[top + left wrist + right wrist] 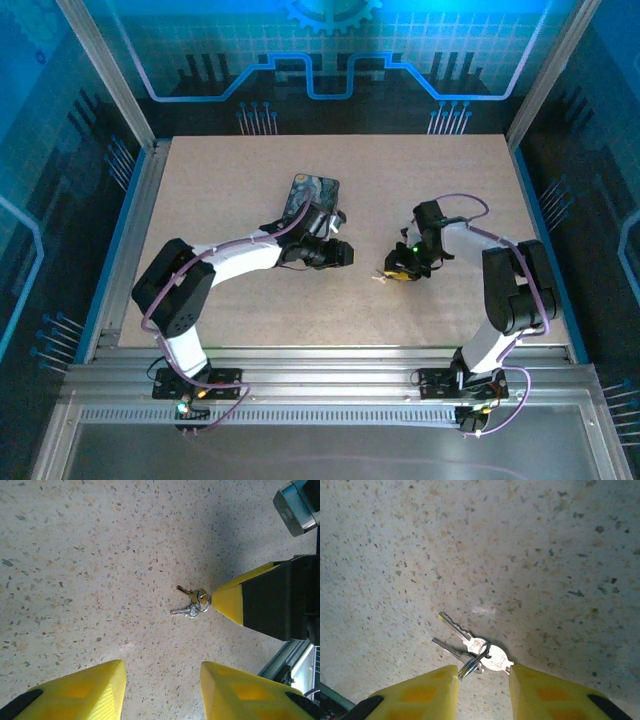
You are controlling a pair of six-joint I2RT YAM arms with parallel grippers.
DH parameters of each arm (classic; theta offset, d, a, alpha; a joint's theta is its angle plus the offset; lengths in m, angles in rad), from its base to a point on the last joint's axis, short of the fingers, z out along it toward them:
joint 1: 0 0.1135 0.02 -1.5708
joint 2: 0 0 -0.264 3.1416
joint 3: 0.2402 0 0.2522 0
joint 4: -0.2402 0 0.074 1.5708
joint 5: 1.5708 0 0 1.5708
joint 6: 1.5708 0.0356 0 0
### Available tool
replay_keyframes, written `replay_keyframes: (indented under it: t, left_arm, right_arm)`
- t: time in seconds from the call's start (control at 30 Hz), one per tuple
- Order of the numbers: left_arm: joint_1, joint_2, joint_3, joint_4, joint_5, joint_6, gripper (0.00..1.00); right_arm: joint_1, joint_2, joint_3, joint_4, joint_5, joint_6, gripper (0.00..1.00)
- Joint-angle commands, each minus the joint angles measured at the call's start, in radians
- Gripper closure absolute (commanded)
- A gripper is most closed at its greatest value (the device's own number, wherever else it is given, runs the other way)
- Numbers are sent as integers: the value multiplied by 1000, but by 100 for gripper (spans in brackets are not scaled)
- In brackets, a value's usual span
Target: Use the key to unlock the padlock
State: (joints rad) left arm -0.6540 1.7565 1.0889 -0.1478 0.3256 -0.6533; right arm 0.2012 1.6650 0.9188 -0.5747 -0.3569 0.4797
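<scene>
Three small silvery keys on a ring (475, 647) lie flat on the speckled table, two of their blades pointing away from my right gripper (483, 690). That gripper's yellow fingers are parted, with the ring at the left fingertip and one key head at the right fingertip. From the top view the keys (383, 277) lie just left of the right gripper (398, 270). My left gripper (162, 690) is open over bare table, facing the keys (192, 604) and a right-gripper finger (232, 600). In the top view the left gripper (340, 252) is a short way left of the keys. The padlock is hidden.
A dark blue swirl-patterned tin (313, 195) lies behind the left wrist near the table's middle. The tabletop (240, 290) is fenced by aluminium rails at the sides and front.
</scene>
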Motion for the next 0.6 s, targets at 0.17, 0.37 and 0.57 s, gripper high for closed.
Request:
replay_keyframes:
  t: [0.17,0.37,0.57]
  left_arm:
    - [11,-55,-31,-30,-26,18,56]
    - [14,-62,-47,-28,-28,20,56]
    - [20,-81,-65,-26,-33,24,56]
  right_arm:
    - [109,7,103,-122,152,-51,65]
    - [159,51,116,-152,221,-19,65]
    - [193,109,119,-140,261,12,69]
